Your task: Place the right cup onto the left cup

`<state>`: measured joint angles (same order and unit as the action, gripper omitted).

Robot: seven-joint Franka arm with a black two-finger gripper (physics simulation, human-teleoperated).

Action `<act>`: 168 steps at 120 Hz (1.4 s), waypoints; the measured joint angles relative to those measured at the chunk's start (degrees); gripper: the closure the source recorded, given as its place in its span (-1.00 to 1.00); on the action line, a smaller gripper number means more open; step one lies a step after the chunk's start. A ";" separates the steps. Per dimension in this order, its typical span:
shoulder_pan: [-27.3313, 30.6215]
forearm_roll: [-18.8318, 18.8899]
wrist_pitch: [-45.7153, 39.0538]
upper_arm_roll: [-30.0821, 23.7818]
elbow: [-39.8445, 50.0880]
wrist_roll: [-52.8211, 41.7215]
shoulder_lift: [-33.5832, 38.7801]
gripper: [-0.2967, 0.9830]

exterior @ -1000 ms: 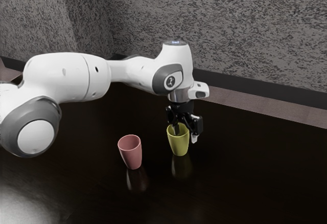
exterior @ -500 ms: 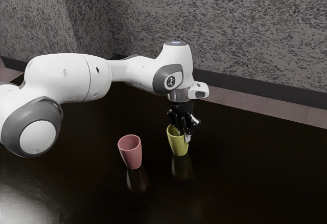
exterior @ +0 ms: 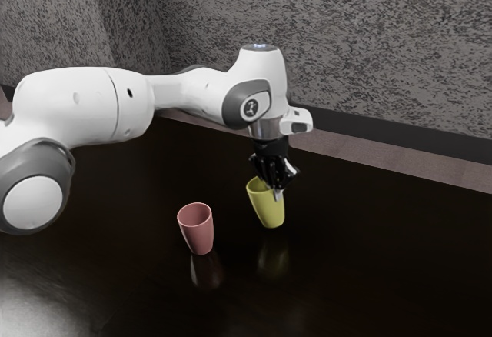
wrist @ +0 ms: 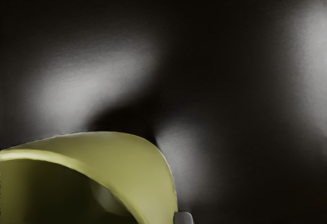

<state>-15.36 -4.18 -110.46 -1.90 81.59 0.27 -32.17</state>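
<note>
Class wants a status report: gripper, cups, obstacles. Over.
Gripper shut on yellow cup. Yellow cup tilted, just off table. Pink cup upright, no obstacle seen.

Dim light left the glossy black table [exterior: 369, 275] dark, with pale glare (almost milky) well away from its far edge, at the exterior view's left. In the wrist view, hazy highlights flanked a dark patch beside the smooth, tapered yellow-green cup [wrist: 122, 157].

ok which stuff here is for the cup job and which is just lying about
For the job:
- yellow cup, tilted, gripped at its rim and lifted
- pink cup, upright, the one to stack onto
- gripper, shut on the yellow cup

Just there:
- table, under the pink cup
- grey wall
</note>
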 joint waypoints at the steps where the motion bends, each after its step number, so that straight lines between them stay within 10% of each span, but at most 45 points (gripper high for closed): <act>1: -0.03 0.02 0.02 0.02 0.38 0.03 0.43 0.68; 93: 0.96 9.42 2.74 -0.06 23.42 7.07 27.42 0.69; 168: 4.34 9.60 2.95 -0.37 27.29 12.57 27.72 0.69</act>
<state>-11.02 5.42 -107.51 -2.26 108.88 12.84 -4.45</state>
